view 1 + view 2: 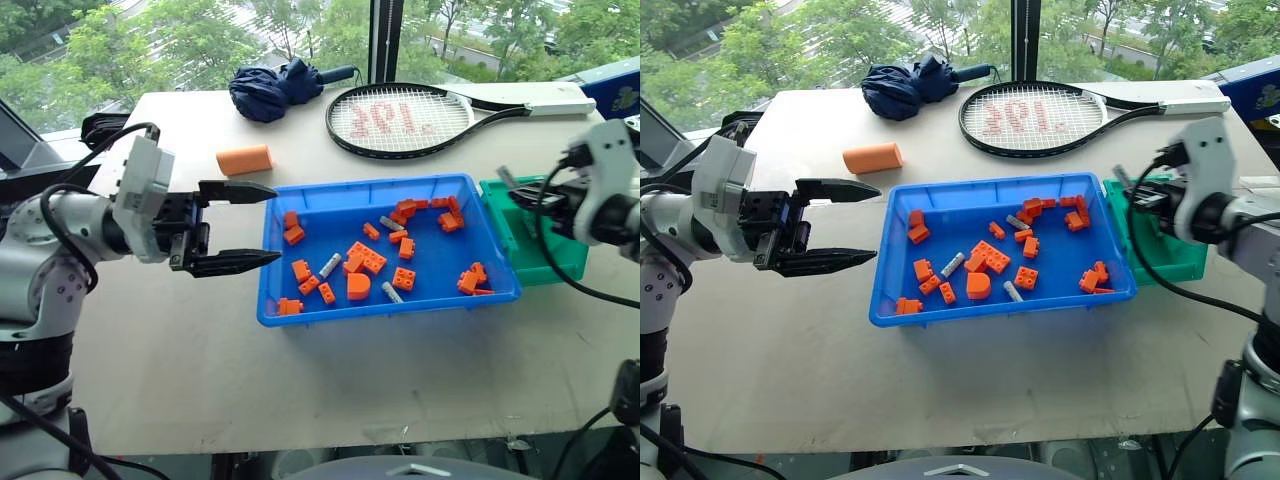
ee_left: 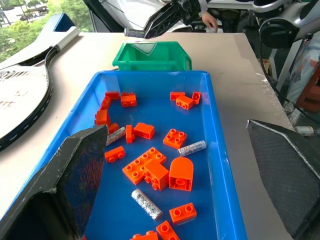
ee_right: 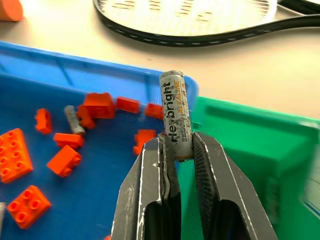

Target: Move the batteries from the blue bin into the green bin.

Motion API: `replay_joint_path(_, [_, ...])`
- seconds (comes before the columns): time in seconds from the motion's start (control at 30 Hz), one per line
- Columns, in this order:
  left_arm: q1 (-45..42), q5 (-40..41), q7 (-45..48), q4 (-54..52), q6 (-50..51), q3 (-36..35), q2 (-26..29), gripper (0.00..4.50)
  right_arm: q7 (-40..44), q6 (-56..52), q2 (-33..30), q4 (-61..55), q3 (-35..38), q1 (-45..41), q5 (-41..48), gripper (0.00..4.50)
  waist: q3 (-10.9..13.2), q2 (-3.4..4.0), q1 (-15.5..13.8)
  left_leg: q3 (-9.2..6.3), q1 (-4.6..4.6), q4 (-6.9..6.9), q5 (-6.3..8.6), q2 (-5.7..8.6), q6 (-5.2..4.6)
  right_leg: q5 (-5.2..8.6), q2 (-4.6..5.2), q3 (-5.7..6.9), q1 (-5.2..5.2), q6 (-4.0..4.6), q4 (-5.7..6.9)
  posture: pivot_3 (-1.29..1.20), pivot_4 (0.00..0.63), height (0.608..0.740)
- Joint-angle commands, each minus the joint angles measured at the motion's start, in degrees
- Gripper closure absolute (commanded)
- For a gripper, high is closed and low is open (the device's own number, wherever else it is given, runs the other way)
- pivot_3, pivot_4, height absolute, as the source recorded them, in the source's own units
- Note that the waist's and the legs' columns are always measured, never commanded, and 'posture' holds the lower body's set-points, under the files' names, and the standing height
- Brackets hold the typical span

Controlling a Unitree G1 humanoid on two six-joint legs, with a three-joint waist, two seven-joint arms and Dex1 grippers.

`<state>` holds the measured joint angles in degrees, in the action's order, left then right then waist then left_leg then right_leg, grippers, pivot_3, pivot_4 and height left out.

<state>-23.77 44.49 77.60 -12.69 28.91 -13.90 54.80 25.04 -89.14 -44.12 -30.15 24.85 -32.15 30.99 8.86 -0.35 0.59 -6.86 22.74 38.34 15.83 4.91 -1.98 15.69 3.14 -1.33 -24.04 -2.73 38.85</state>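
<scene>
Right wrist view: right pincer (image 3: 178, 150) grips battery (image 3: 175, 114) over green bin (image 3: 260, 170).

Glossy plastic blue bin (image 1: 300, 310) and green bin (image 2: 150, 55); metallic batteries (image 2: 146, 204); matt tabletop (image 1: 180, 350).

Pale table (image 1: 180, 340) w/ blue bin (image 1: 300, 312), green bin (image 1: 560, 268), racket (image 1: 420, 118), umbrella (image 1: 272, 88), orange cylinder (image 1: 245, 159)

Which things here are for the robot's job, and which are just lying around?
For the job:
- battery in the right gripper
- batteries in the blue bin
- green bin

Just lying around:
- orange blocks
- tennis racket
- folded umbrella
- orange cylinder
</scene>
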Motion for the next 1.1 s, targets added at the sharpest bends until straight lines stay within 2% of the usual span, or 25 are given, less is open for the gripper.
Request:
replay_joint_path(0.03, [-2.34, 0.59, 0.42, -0.07, -0.11, 0.58, -0.36, 0.0, -0.12, 4.52, -2.24, 2.6, 1.48, 4.35, -2.29, 4.48, -0.01, -0.01, 0.08, 0.01, 0.0, 0.01, 0.0, 0.0, 0.0, 0.0, 0.0, -0.01, 0.0, 0.0, 0.01, 0.0, 0.15, 0.74])
replay_joint_path(0.2, [-4.21, 0.01, 1.27, 1.06, -0.2, 1.76, -0.48, 0.0, 0.32, 10.92, -2.27, 5.79, -1.21, 8.74, -3.6, 4.48, -0.02, 0.05, 0.53, 0.17, -0.08, 0.02, -0.01, -0.01, 0.0, 0.0, -0.01, -0.15, -0.01, 0.0, 0.15, 0.0, 0.15, 0.74])
replay_joint_path(0.23, [-4.41, -0.09, 1.39, 1.23, -0.22, 1.86, -0.4, 0.0, 0.47, 11.81, -2.43, 6.06, -1.57, 9.22, -3.69, 3.55, -0.01, 0.05, 0.53, 0.17, -0.08, 0.01, -0.01, -0.02, -0.01, 0.0, -0.01, -0.15, -0.02, 0.0, 0.14, 0.0, 0.15, 0.74])
replay_joint_path(0.3, [-4.71, -0.39, 1.59, 1.56, -0.34, 2.09, -0.26, 0.0, 0.92, 13.15, -2.82, 6.41, -1.82, 9.61, -3.59, 2.79, -0.01, 0.05, 0.43, 0.16, -0.08, 0.01, -0.01, -0.02, 0.0, 0.0, -0.02, -0.15, -0.02, 0.0, 0.12, 0.0, 0.15, 0.74])
replay_joint_path(0.4, [-4.32, -0.85, 1.61, 1.85, -0.39, 1.95, 0.1, 0.0, 1.05, 14.8, -3.74, 6.09, -1.75, 9.63, -3.94, 1.4, -0.01, 0.05, 0.27, 0.16, -0.06, 0.02, -0.01, -0.02, -0.01, 0.0, -0.02, -0.14, -0.01, -0.01, 0.09, 0.0, 0.15, 0.74])
replay_joint_path(0.5, [-2.8, -1.96, 1.52, 2.6, -1.09, 1.14, 0.59, 0.0, 3.04, 14.03, -3.1, 3.51, -3.63, 5.51, -0.43, 0.13, 0.0, 0.08, 0.37, 0.15, -0.06, 0.02, -0.01, -0.02, -0.01, -0.01, -0.02, -0.13, -0.01, -0.01, 0.09, 0.0, 0.15, 0.74])
replay_joint_path(0.57, [-2.24, -2.48, 1.4, 3.06, -1.41, 0.79, 0.71, 0.0, 3.66, 13.83, -1.68, 2.26, -5.97, 2.72, 1.41, 0.13, 0.01, 0.08, 0.69, 0.18, -0.08, 0.02, -0.01, -0.02, 0.0, -0.01, -0.03, -0.17, -0.02, -0.01, 0.13, 0.0, 0.15, 0.74])
replay_joint_path(0.67, [-1.59, -3.6, 1.15, 3.93, -2.27, 0.42, 0.82, 0.0, 3.31, 14.86, 3.99, 2.66, -12.65, -2.26, 2.83, 0.13, -0.02, 0.04, 1.2, 0.13, -0.09, 0.01, -0.01, -0.06, 0.01, -0.01, -0.06, -0.12, -0.02, 0.0, 0.13, 0.0, 0.15, 0.74])
replay_joint_path(0.87, [-0.09, -3.77, 0.56, 3.49, -2.07, -1.1, 1.52, 0.0, 3.08, 22.79, 12.71, 11.13, -26.32, -7.23, -1.88, 0.13, -0.01, 0.03, 1.43, 0.08, 0.01, 0.02, -0.01, -0.03, 0.0, -0.01, -0.02, -0.07, -0.05, -0.01, 0.04, 0.0, 0.15, 0.74])
replay_joint_path(1.1, [3.11, -3.25, -0.6, 1.53, -1.86, -3.57, 2.17, 0.0, 4.93, 29.82, 19.3, 21.41, -33.57, -10.96, -5.39, 0.13, -0.01, 0.04, 1.8, 0.06, 0.03, 0.02, -0.02, -0.02, 0.03, -0.01, -0.03, -0.08, -0.13, 0.0, 0.1, 0.0, 0.15, 0.74])
